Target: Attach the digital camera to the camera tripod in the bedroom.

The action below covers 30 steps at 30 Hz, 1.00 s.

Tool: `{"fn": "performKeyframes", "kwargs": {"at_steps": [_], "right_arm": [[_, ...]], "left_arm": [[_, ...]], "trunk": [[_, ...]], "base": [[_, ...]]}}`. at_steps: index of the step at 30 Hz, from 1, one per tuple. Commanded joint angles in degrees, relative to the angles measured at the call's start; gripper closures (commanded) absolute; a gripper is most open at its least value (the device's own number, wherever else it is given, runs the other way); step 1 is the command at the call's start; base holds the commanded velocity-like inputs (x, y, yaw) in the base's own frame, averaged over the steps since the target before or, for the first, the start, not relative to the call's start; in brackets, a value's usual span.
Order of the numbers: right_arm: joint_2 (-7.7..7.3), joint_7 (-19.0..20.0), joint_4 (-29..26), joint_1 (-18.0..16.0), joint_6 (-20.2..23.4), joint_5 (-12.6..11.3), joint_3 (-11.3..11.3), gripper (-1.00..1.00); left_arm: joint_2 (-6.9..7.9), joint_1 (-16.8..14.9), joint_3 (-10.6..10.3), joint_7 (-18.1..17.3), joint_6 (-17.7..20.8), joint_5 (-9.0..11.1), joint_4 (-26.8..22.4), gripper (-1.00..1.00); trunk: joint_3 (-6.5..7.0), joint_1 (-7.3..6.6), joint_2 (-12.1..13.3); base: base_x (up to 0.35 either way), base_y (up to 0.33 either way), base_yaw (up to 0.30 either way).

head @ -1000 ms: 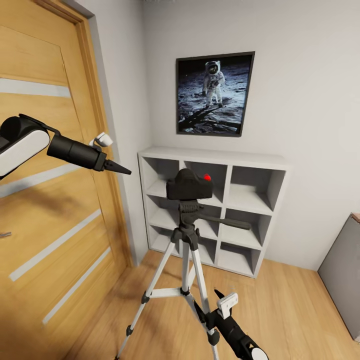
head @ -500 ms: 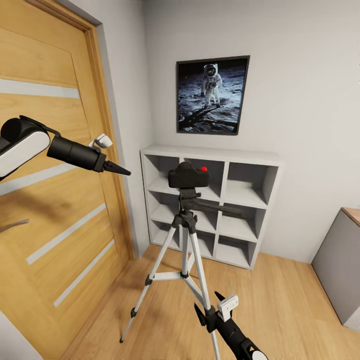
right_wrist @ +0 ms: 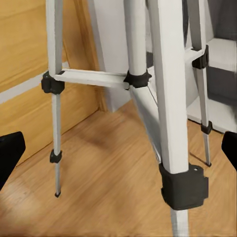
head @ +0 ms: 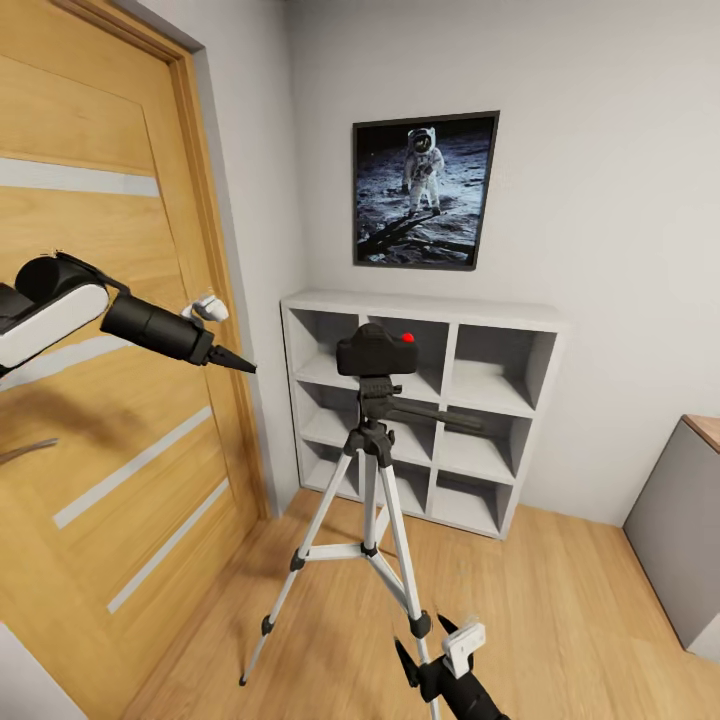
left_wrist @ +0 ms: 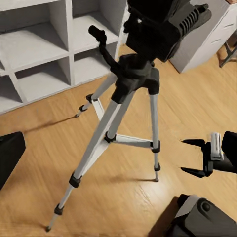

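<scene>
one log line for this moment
digital camera: atop camera tripod | left end effector: free, raised | right end effector: open, low near tripod leg

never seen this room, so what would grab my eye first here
The camera tripod stands mid-floor with the digital camera sitting on its head, red button bright. Behind it is white cube shelving under an astronaut picture, beside an oak door.

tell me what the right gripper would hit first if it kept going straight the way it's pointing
Most likely the camera tripod. In the right wrist view its nearest silver leg stands close ahead, between the open right gripper's fingers, slightly off centre. Depth is hard to judge, so it might graze past toward the white shelving behind.
</scene>
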Motion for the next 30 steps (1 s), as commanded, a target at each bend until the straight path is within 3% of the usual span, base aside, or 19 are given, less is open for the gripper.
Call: {"fn": "performKeyframes", "kwargs": {"at_steps": [1, 8, 12, 16, 17, 18, 21, 26, 27, 30], "right_arm": [[-0.15, -0.93, 1.44, -0.08, -0.46, -0.23, 0.09, -1.0], [-1.46, -7.97, 8.53, -0.08, -1.04, -0.23, 0.09, -1.0], [-2.56, -10.9, 13.71, -0.08, -1.11, -0.23, 0.13, -1.0], [-3.59, -12.4, 19.12, -0.08, -1.15, -0.25, 0.14, -1.0], [-3.74, -12.61, 21.05, -0.08, -1.15, -0.24, 0.14, -1.0], [-4.13, -13.23, 24.71, -0.06, -1.11, -0.27, 0.14, -1.0], [-4.73, -14.25, 25.71, 0.05, -1.09, -0.29, 0.14, -1.0], [-5.8, -17.54, 26.6, 0.22, -0.76, -0.32, 0.14, -1.0], [-6.12, -21.92, 26.86, 0.51, 0.78, -0.32, 0.14, -1.0], [-6.17, -23.66, 26.9, 1.03, 3.07, -0.32, 0.14, -1.0]], "left_arm": [[0.06, -0.11, -1.34, 2.48, 0.07, 0.0, 0.79, -1.0], [-0.34, 0.17, -6.04, 15.43, 0.07, 0.38, 4.9, -1.0], [-0.51, 0.43, -8.76, 17.92, 0.07, 0.5, 7.04, -1.0], [-1.64, 0.94, -10.97, 19.07, 0.07, 0.53, 9.1, -1.0], [-2.25, 1.33, -11.45, 19.86, 0.07, 0.53, 10.36, -1.0], [-3.94, 2.45, -12.03, 23.06, 0.07, 0.54, 14.4, -1.0], [-5.03, 3.08, -12.17, 25.26, 0.07, 0.55, 16.73, -1.0], [-8.12, 5.1, -12.28, 29.77, -2.81, 1.34, 21.15, -1.0], [-14.28, 8.61, -12.31, 38.05, -4.96, 2.4, 27.98, -1.0], [-17.52, 10.81, -12.31, 42.17, -7.29, 2.6, 32.47, -1.0]], "trunk": [[-0.14, 0.04, -0.15], [-0.14, 0.04, -0.15], [-0.14, 0.04, -0.15], [-0.14, 0.04, -0.15], [-0.14, 0.04, -0.15], [-0.14, 0.04, -0.15], [-0.14, 0.04, -0.15], [-0.14, 0.04, -0.15], [-0.14, 0.04, -0.15], [-0.14, 0.04, -0.15]], "base": [[0.0, 0.0, 0.0], [0.0, 0.0, 0.0], [0.0, 0.0, 0.0], [0.0, 0.0, 0.0], [0.0, 0.0, 0.0], [0.0, 0.0, 0.0], [0.0, 0.0, 0.0], [0.0, 0.0, 0.0], [0.0, 0.0, 0.0], [0.0, 0.0, 0.0]]}}
